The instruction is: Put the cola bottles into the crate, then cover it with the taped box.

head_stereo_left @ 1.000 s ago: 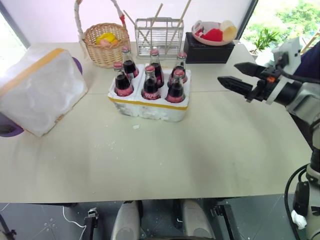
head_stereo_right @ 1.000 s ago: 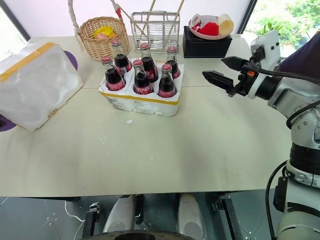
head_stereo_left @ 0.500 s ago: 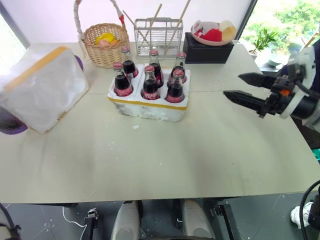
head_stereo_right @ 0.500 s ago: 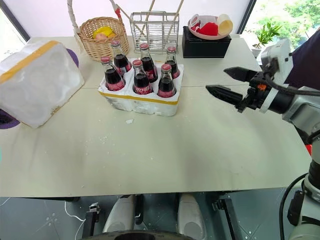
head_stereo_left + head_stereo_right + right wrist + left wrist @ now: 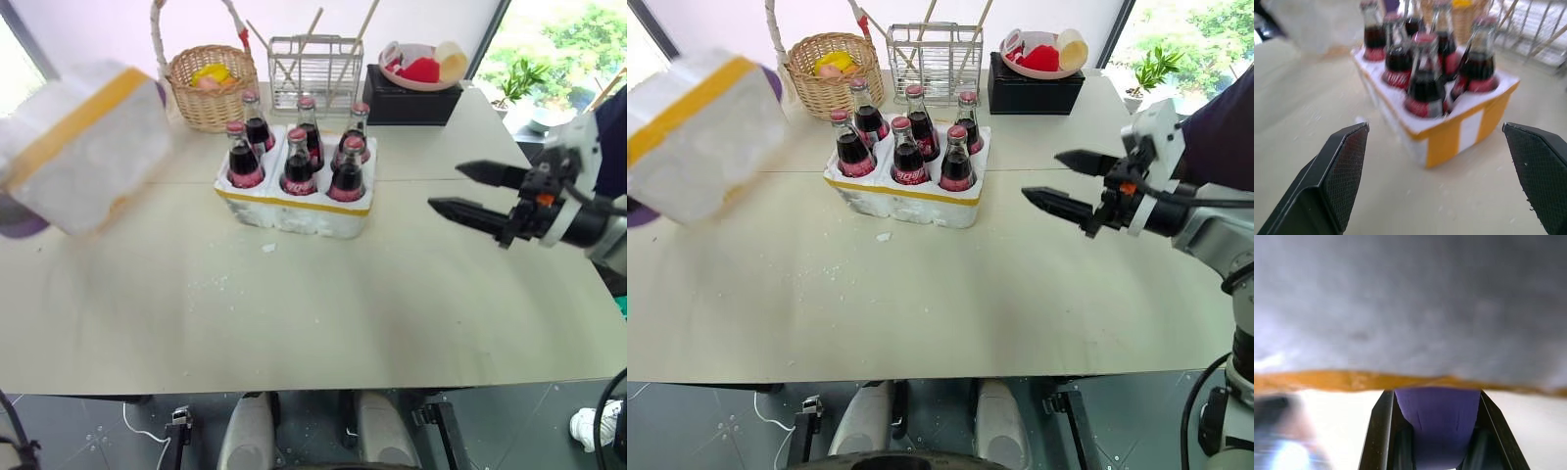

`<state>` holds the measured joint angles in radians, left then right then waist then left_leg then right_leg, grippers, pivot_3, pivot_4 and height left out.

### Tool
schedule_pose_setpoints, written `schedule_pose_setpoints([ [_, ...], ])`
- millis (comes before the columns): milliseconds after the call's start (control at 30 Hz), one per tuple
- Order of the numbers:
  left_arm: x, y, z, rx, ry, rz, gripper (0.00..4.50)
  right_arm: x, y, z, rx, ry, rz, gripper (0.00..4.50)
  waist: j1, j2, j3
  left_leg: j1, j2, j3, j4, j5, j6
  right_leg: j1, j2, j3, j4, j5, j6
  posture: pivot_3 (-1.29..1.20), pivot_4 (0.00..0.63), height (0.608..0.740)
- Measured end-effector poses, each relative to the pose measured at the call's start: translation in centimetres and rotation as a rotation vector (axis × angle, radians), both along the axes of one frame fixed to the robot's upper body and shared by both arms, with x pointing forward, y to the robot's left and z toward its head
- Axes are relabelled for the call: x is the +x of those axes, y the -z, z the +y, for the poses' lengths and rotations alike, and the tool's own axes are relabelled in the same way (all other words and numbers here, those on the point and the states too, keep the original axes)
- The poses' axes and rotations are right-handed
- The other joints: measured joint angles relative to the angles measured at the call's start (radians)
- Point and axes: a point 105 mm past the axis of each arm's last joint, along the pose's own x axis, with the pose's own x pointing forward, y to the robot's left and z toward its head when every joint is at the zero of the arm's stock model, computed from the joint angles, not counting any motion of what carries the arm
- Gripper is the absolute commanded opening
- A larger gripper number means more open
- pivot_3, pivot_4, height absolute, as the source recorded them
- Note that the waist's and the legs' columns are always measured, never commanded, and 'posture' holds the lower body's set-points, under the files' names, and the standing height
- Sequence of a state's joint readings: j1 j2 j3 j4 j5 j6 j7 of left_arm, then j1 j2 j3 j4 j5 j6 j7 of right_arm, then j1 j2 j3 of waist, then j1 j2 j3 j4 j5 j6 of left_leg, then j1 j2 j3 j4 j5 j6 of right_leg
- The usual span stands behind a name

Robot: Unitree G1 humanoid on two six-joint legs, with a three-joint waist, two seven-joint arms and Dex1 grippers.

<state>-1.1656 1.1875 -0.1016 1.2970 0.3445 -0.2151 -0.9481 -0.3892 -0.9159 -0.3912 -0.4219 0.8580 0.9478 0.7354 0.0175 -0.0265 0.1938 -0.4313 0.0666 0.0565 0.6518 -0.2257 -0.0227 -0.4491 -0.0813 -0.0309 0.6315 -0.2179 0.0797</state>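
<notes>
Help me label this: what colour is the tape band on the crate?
Yellow, on the crate; the right wrist view shows it best.

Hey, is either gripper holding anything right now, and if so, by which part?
The right gripper is open and empty. The left gripper is shut at the taped box, which is tilted off the table; the exact hold point cannot be told.

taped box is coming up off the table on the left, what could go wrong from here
The taped box hangs tilted from a hold at its far left side, so it may swing or slip. The cola bottles stand well above the crate rim; a box coming in low could topple them. The open right pincer sits just right of the crate and could get in the box's way.
</notes>
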Motion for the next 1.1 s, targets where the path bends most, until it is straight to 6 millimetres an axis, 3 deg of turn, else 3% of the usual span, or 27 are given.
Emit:
schedule_pose_setpoints([
  [100,3.2,-5.0,-3.9,0.136,0.141,-0.297,0.31,0.2,-0.3,-0.2,0.004,0.040,-0.022,4.50,0.004,-0.001,0.000,-0.001,0.000,-0.001,0.004,0.000,0.000,0.002,0.000,0.000,-0.002,0.001,0.002,0.00,0.150,0.740],
  [200,4.5,-8.2,-8.3,0.213,0.306,-0.503,0.31,0.1,-0.5,-0.1,0.014,0.039,-0.032,4.50,-0.004,-0.001,0.000,-0.001,-0.001,0.000,0.006,0.000,0.000,0.004,-0.001,0.001,-0.002,0.002,0.003,0.00,0.150,0.740],
  [333,5.2,-9.5,-14.2,0.304,0.545,-0.648,0.31,0.1,-0.6,-0.1,0.015,0.047,-0.036,4.50,-0.007,-0.001,0.000,0.000,-0.001,0.000,0.006,0.000,0.000,0.003,0.000,0.001,-0.001,0.003,0.004,0.00,0.150,0.740],
  [467,5.4,-8.9,-17.5,0.382,0.684,-0.689,0.31,0.3,-0.6,-0.2,0.024,0.063,-0.040,4.50,-0.008,-0.001,0.000,0.001,0.000,0.000,0.006,0.000,0.001,0.004,0.001,0.001,0.000,0.003,0.004,0.00,0.150,0.740],
  [567,6.0,-6.9,-19.7,0.485,0.783,-0.648,0.31,0.3,-0.4,0.1,0.045,0.068,-0.041,4.50,-0.004,0.000,0.000,0.001,-0.001,0.000,0.006,0.000,0.001,0.005,0.001,0.001,0.000,0.003,0.005,0.00,0.150,0.740],
  [800,7.3,-5.6,-20.7,0.719,0.781,-0.662,0.31,0.1,-0.2,0.2,0.066,0.088,-0.042,4.50,-0.002,-0.001,-0.001,0.002,-0.001,-0.001,0.008,-0.001,0.001,0.007,0.000,0.001,-0.001,0.003,0.005,0.00,0.150,0.740],
  [1100,8.4,-4.1,-24.1,0.794,0.837,-0.746,0.31,-0.2,-0.5,-0.2,0.106,0.115,-0.052,4.50,-0.003,-0.001,-0.001,0.002,-0.001,-0.001,0.009,-0.001,0.001,0.007,0.000,0.001,-0.001,0.003,0.005,0.00,0.150,0.740],
])
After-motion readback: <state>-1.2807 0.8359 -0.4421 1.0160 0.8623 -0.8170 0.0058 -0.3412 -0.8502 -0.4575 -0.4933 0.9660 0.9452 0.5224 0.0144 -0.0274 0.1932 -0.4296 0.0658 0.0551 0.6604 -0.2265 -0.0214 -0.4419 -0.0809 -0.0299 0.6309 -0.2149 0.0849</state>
